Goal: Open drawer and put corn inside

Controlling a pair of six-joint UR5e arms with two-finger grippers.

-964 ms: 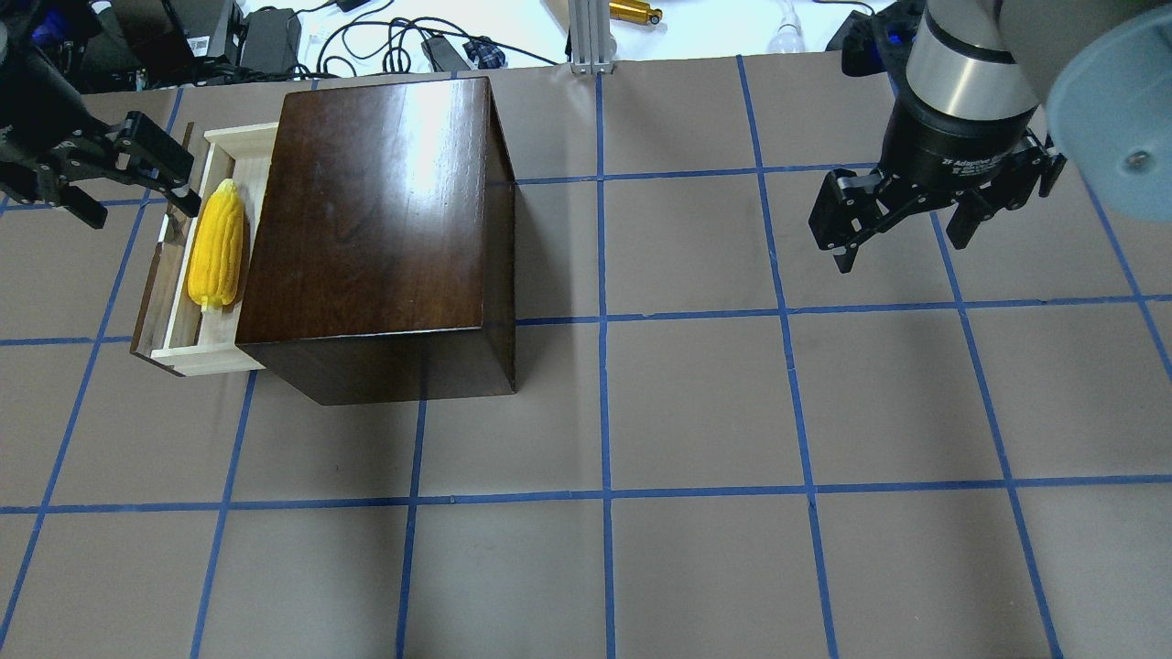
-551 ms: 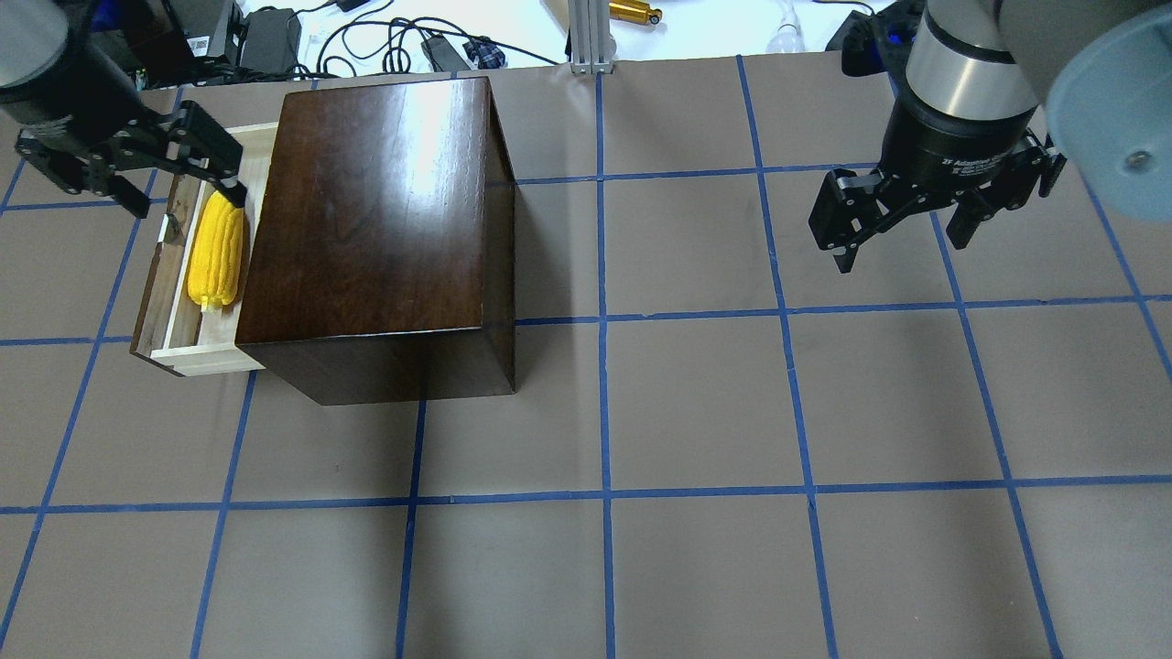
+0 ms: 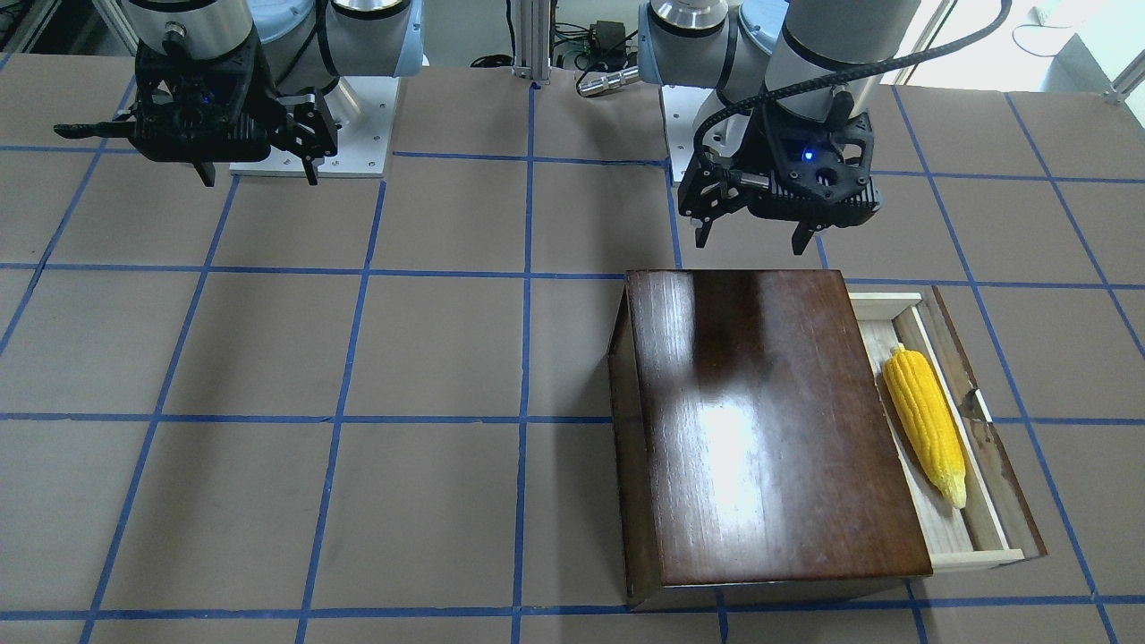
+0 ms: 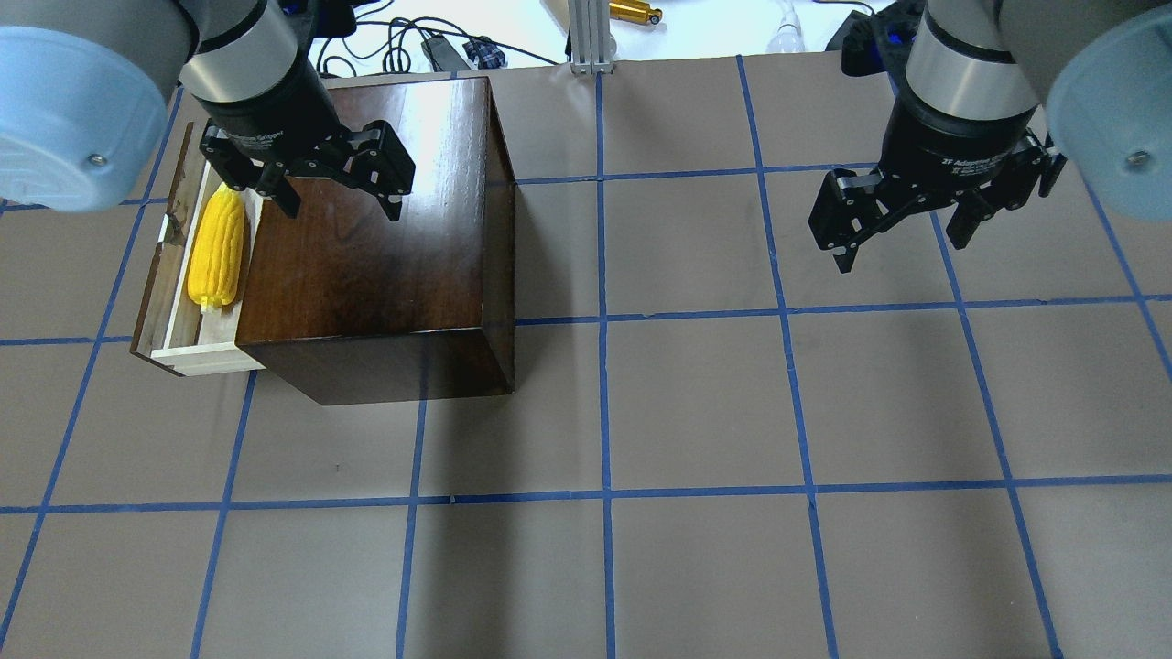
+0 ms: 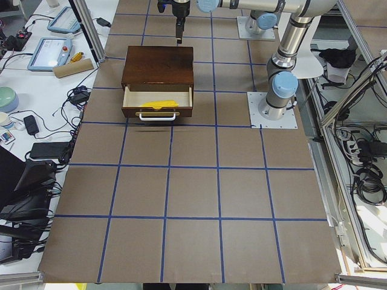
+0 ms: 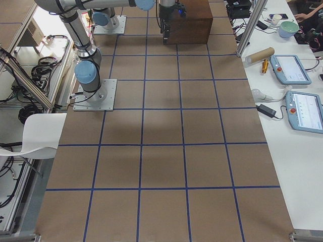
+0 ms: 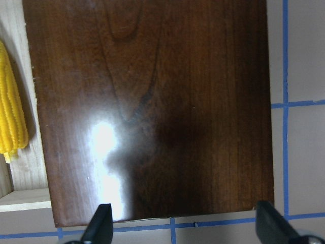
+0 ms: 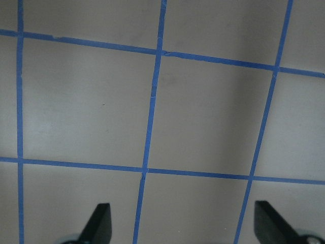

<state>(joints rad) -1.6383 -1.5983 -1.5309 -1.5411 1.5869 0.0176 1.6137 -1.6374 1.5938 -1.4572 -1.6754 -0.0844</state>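
The yellow corn (image 4: 217,245) lies in the pulled-out pale-wood drawer (image 4: 206,359) at the left side of the dark wooden box (image 4: 375,229). The front-facing view shows the corn (image 3: 926,425) lengthwise in the drawer (image 3: 979,559). My left gripper (image 4: 341,206) is open and empty. It hovers above the near part of the box top, to the right of the corn. In the left wrist view the box top (image 7: 152,101) fills the frame, with the corn (image 7: 11,117) at the left edge. My right gripper (image 4: 902,249) is open and empty above bare table on the right.
Cables and power bricks (image 4: 275,37) lie beyond the table's far edge, beside an aluminium post (image 4: 591,37). Blue tape lines grid the brown table (image 4: 696,412). The right wrist view shows only table surface (image 8: 203,112).
My left gripper has moved right, from beside the drawer's front to above the box top. The corn, the drawer and the right arm have not moved.
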